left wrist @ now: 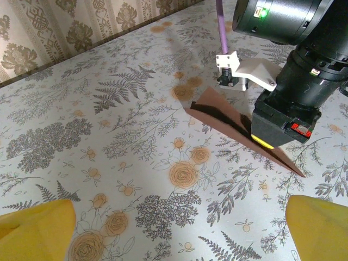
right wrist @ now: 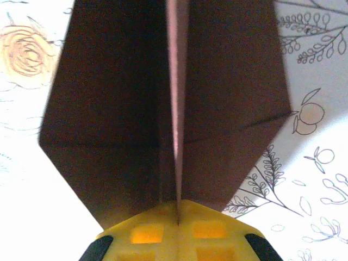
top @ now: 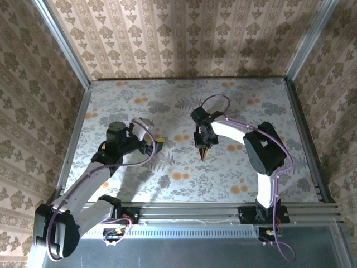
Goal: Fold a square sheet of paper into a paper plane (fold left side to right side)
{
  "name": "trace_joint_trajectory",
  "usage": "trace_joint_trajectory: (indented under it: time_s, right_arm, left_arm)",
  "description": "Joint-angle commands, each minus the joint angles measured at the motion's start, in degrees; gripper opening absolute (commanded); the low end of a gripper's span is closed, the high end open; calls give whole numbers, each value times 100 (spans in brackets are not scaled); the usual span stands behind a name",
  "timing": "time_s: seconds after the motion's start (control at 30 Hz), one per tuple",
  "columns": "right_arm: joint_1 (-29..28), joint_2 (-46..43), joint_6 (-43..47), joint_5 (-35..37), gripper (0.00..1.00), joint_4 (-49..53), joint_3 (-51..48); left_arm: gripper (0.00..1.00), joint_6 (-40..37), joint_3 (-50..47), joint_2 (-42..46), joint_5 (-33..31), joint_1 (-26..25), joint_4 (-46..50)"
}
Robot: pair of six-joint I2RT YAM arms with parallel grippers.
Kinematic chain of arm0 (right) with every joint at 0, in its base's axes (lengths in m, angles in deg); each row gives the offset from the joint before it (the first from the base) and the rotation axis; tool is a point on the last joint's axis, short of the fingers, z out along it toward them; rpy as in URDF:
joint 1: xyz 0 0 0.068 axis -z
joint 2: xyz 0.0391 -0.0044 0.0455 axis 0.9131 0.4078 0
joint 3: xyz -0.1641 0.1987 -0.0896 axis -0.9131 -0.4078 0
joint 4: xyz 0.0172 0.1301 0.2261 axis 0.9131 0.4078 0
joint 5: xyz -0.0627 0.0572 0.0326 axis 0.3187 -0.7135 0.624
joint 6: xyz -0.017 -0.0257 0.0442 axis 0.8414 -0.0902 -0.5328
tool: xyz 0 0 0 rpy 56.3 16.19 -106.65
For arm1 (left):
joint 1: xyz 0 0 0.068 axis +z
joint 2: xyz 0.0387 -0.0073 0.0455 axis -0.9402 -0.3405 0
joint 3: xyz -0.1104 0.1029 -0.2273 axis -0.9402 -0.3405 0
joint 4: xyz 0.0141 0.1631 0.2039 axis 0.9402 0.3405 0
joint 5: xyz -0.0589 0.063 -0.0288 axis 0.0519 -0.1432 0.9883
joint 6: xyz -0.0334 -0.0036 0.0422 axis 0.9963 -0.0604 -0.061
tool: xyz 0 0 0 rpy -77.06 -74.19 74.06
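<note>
The right end effector has its yellow fingers pressed together on the upright centre ridge of the paper plane. The ridge runs straight up the middle of the right wrist view. Dark reddish-brown wings spread to either side, and the plane's far end is cut off by the top edge of that frame.

In the left wrist view the right end effector stands right of centre over the paper plane and hides its middle. A broad corner shows to the upper left, and the slim point reaches toward the lower right over the fern-and-flower print of the bench. It is hard to make out whether the plane lies on the bench or is lifted a little off it.

From the top external camera the arm covers most of the paper plane. Its pointed tip pokes out just below the right end effector at the centre of the frame.

The left end effector is spread wide and grips nothing, its yellow fingertips blurred in the two lower corners. In the top view the left end effector sits left of centre, near the plane but apart from it.
</note>
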Motion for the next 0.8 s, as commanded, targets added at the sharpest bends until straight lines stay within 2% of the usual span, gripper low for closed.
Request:
trace_joint_trajectory:
  time_s: [0.0,0.33,0.67,0.77]
  right_arm:
    - [-121,-131,46,430,3,451,239]
    - [-512,281,103,1254,4,1249,913]
    - [-807,865,137,1325,7,1540,1450]
    - [-844,888,152,1258,10,1517,1477]
  left_arm:
    - [100,-15,102,-30,140,57,43]
    - [100,-15,119,-48,144,46,65]
    - [100,0,120,-59,154,49,73]
    - [100,3,127,-68,164,47,73]
